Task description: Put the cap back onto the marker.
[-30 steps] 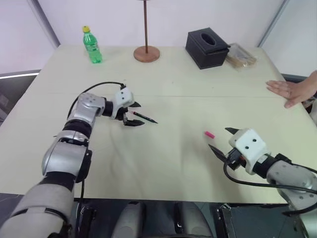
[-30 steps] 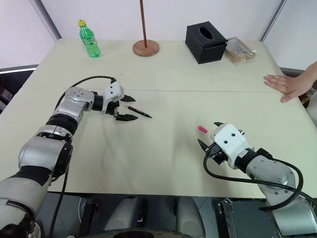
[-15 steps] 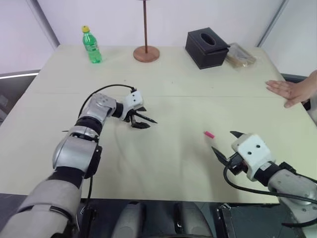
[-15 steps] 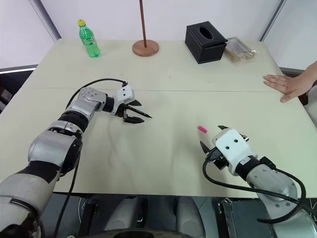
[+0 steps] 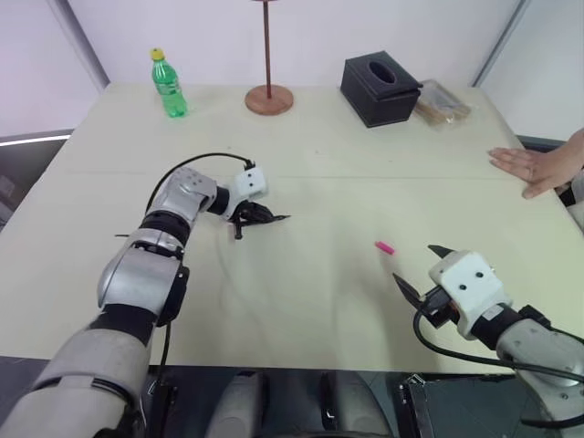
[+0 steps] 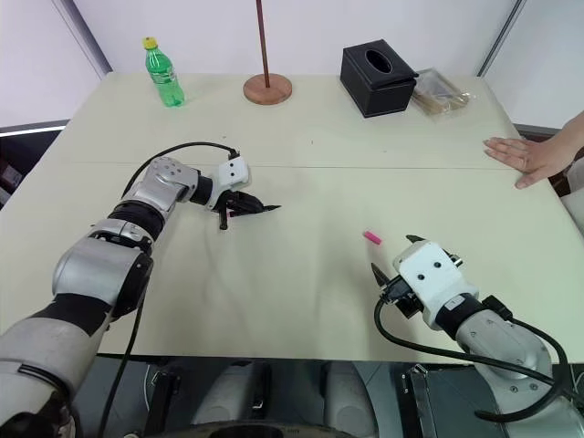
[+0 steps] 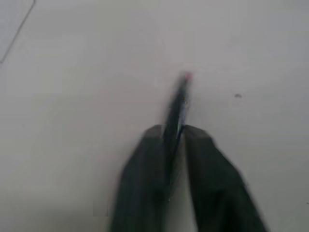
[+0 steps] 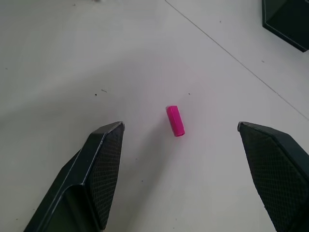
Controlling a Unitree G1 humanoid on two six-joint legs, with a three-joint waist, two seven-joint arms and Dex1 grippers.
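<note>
The left gripper [image 6: 248, 209] is seen clamped on the marker [image 7: 177, 104], its two black fingers [image 7: 145, 183] pressed together against the dark shaft, whose small pinkish tip projects just beyond them above the table [image 6: 301, 292]; the marker is held low over the pale surface, well to the robot's left of the cap [image 8: 175, 120] and farther from the robot than it; whether the marker's far end touches the table cannot be told. The right gripper [image 8: 181, 140] is shown with its fingers spread wide apart and nothing between them; the cap, a bright pink cylinder, is seen lying on its side on the table just ahead of that gripper, apart from both fingers. Farther from the robot than the cap, a black tissue box [image 6: 380, 78] is placed near the table's far edge, with a clear packet [image 6: 442, 93] just beside it on the robot's right; a round wooden stand [image 6: 267, 88] and a green bottle [image 6: 162, 73] with a yellow top are set along the same far edge, to the robot's left of the cap. A person's hand [image 6: 525, 160] is rested flat at the table's edge, well to the robot's right of the cap.
</note>
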